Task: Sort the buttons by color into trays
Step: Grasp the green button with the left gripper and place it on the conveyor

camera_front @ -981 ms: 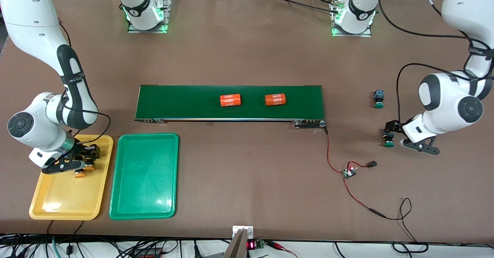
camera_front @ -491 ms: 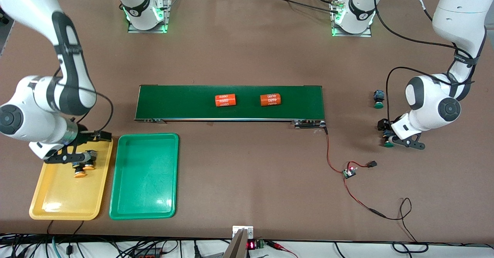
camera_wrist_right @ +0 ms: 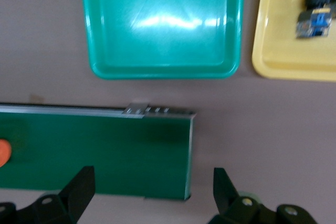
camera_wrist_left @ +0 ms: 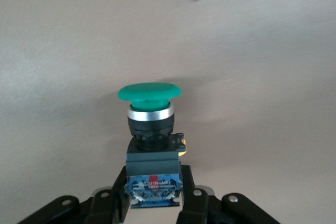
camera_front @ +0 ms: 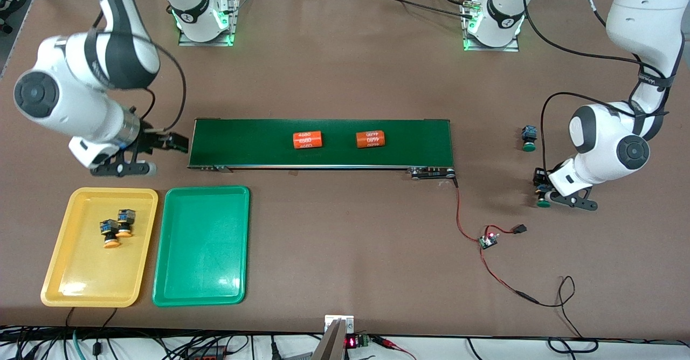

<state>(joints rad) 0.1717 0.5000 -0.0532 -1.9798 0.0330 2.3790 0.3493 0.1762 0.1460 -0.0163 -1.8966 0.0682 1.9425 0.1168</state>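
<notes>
Two yellow-capped buttons point(camera_front: 110, 233) point(camera_front: 125, 222) lie side by side in the yellow tray point(camera_front: 81, 284); they also show in the right wrist view point(camera_wrist_right: 315, 11). The green tray point(camera_front: 202, 274) beside it holds nothing. My right gripper point(camera_front: 123, 169) is open and empty, up over bare table between the yellow tray and the belt's end point(camera_wrist_right: 152, 192). My left gripper point(camera_front: 555, 195) is shut on a green-capped button point(camera_front: 542, 197) by its blue body point(camera_wrist_left: 152, 182), low at the table. A second green-capped button point(camera_front: 529, 138) lies farther from the front camera.
A long dark-green belt point(camera_front: 242, 142) crosses the table's middle with two orange numbered cylinders point(camera_front: 307, 139) point(camera_front: 370, 139) on it. A small circuit board point(camera_front: 488, 240) with red and black wires lies nearer the front camera than the held button.
My right gripper rose out of the yellow tray and moved to beside the belt's end, leaving both yellow-capped buttons there. My left gripper closed in on the green-capped button. The cylinders drifted along the belt.
</notes>
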